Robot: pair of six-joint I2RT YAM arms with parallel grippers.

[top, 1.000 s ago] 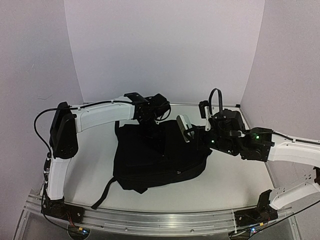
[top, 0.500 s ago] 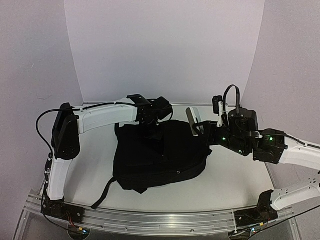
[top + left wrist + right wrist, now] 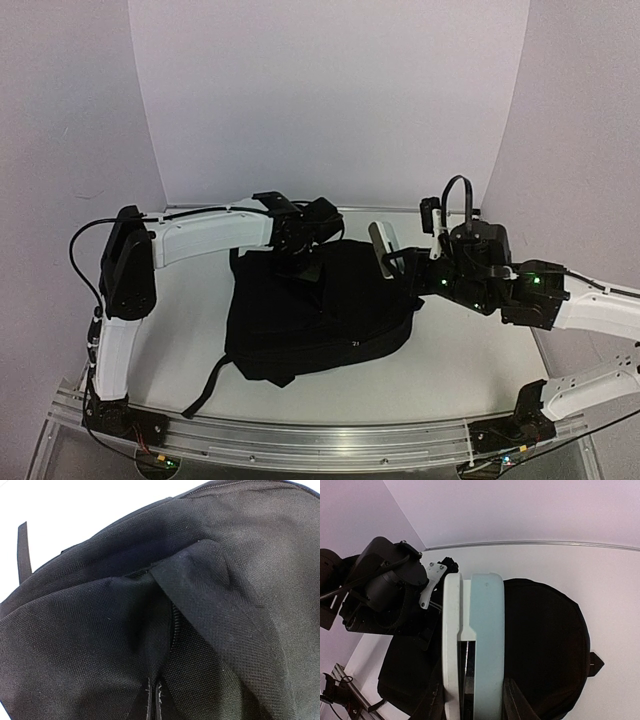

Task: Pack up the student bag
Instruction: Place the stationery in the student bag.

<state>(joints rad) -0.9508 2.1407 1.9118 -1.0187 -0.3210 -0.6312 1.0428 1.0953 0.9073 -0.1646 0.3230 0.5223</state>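
Now the left hand (image 3: 155, 701) is shut tight. A second ago it was held wide apart, and half a second ago it was only partly closed. A fold of the student bag (image 3: 320, 320) is pinched in it, right by the zip (image 3: 175, 622), and the black cloth is pulled up into a peak there.

The right hand (image 3: 472, 702) has been drawn back a little toward the right since a second ago, when it was set closer in over the bag. Its grip has not been changed. A flat white and pale blue thing (image 3: 480, 620) is grasped in it and held standing on end, above the bag's far right edge.

The bag itself has not been moved. It is laid flat on the white table (image 3: 470, 370), between the two arms and nearer the left one. It is big and black, with a rounded outline. It is made of rough woven cloth, as is seen from the left wrist. A long strap (image 3: 205, 392) is trailed from its near left corner toward the table's near edge. Another short strap end (image 3: 21, 550) is seen sticking out past the bag's edge in the left wrist view.
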